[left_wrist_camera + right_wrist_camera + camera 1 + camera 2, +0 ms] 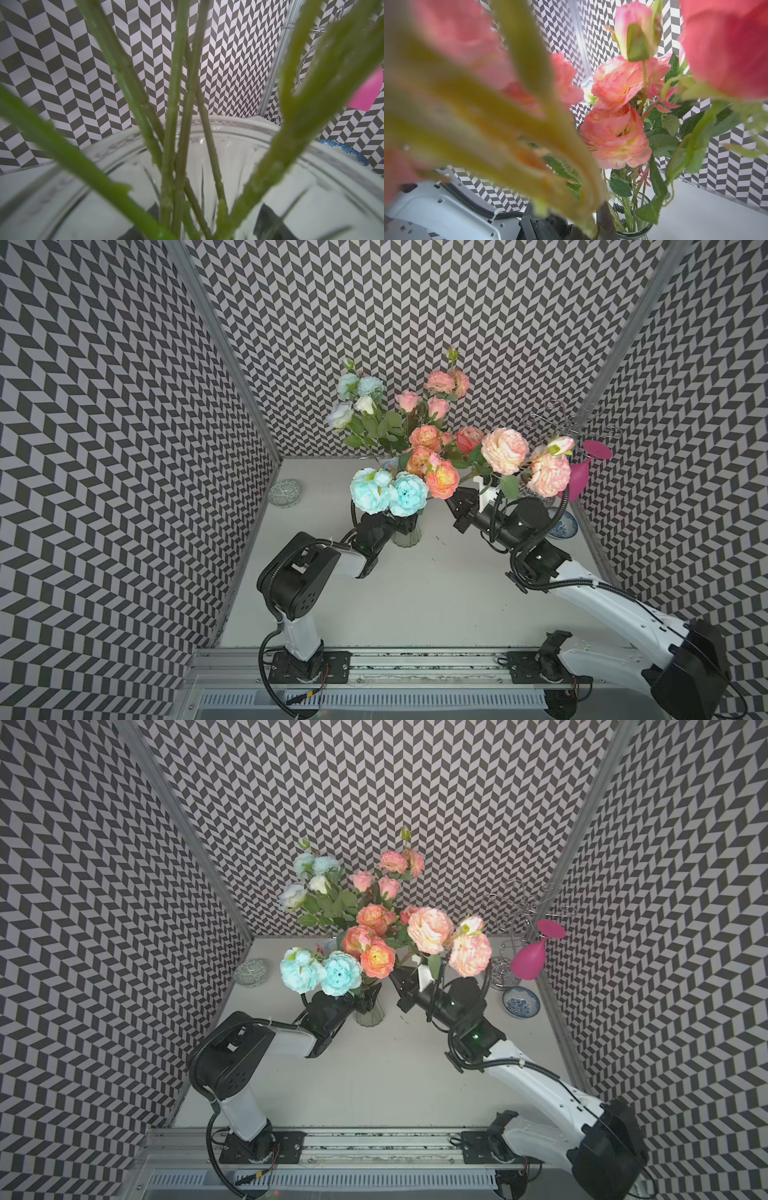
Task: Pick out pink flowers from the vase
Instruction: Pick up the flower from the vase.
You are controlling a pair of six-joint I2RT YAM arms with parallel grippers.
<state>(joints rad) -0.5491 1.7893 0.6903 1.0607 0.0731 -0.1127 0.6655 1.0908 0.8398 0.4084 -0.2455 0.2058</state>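
Observation:
The clear ribbed vase point(407, 536) point(370, 1014) stands mid-table, with my left gripper point(395, 523) shut on its body. In the left wrist view dark fingers point(270, 218) show through the glass below the rim point(228, 124), and green stems rise out of it. Pink flowers point(441, 480) point(377, 957) point(614, 135) fill the vase. My right gripper point(454, 499) point(395, 974) point(593, 230) is right of the vase point(635, 233), shut on one stem of pink flowers. That stem's peach blooms point(505, 450) point(430, 930) lean right over the arm. Its lower end is hidden.
Pale blue flowers point(388, 491) and a blue-white spray point(353, 398) share the vase. A greenish dish point(284, 492) sits far left and a blue-and-white bowl point(564, 526) far right. A magenta wine glass point(579, 480) hangs on a wire rack point(569, 423). Patterned walls close three sides.

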